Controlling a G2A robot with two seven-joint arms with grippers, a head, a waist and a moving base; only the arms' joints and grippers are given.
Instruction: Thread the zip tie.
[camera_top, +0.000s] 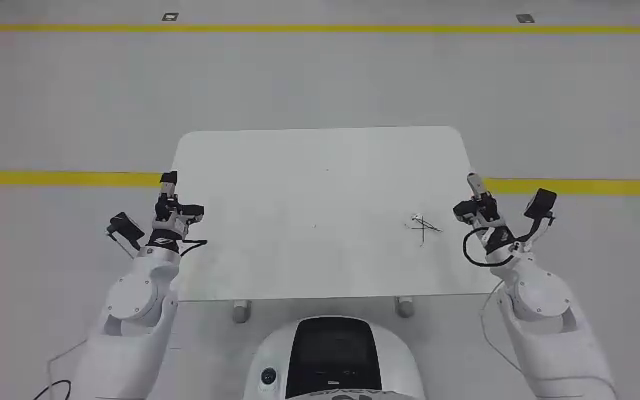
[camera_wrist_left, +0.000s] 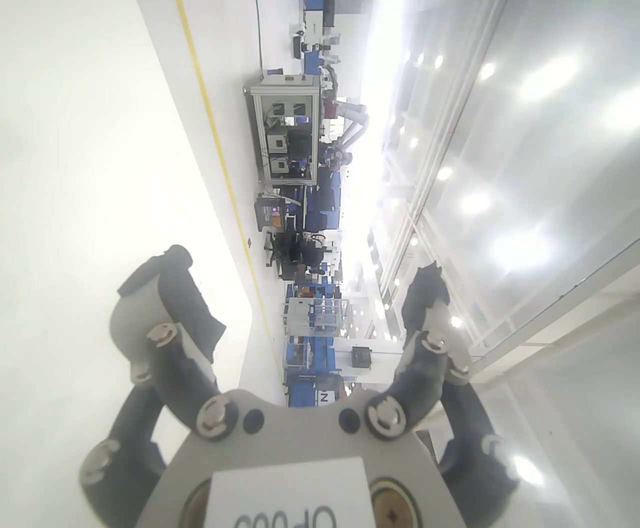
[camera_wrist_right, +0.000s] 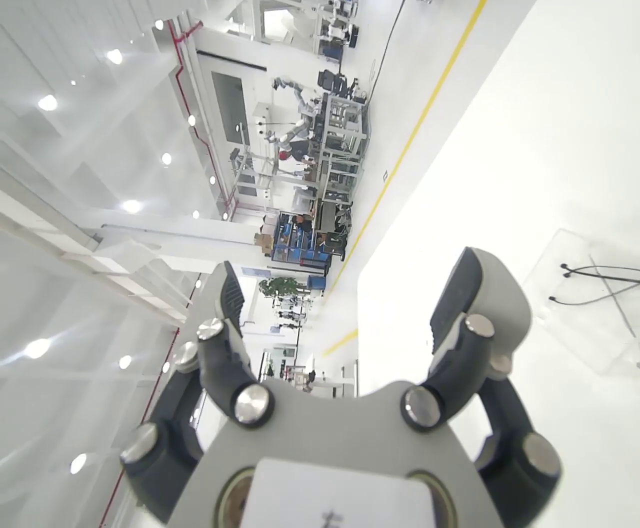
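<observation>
Thin black zip ties (camera_top: 424, 225) lie crossed on the white table (camera_top: 320, 200), toward its right side. In the right wrist view the zip ties (camera_wrist_right: 595, 285) rest on a clear flat sheet (camera_wrist_right: 575, 300). My right gripper (camera_top: 474, 184) hovers at the table's right edge, just right of the ties; it is open (camera_wrist_right: 350, 285) with nothing between its fingers. At the table's left edge my left gripper (camera_top: 168, 180) is held level, far from the ties. It is open (camera_wrist_left: 305, 270) and empty too.
The table has rounded corners and bare white surface across its middle and left. Grey floor with yellow lines (camera_top: 320, 28) surrounds it. Workstations and racks (camera_wrist_left: 290, 140) stand far off in the room.
</observation>
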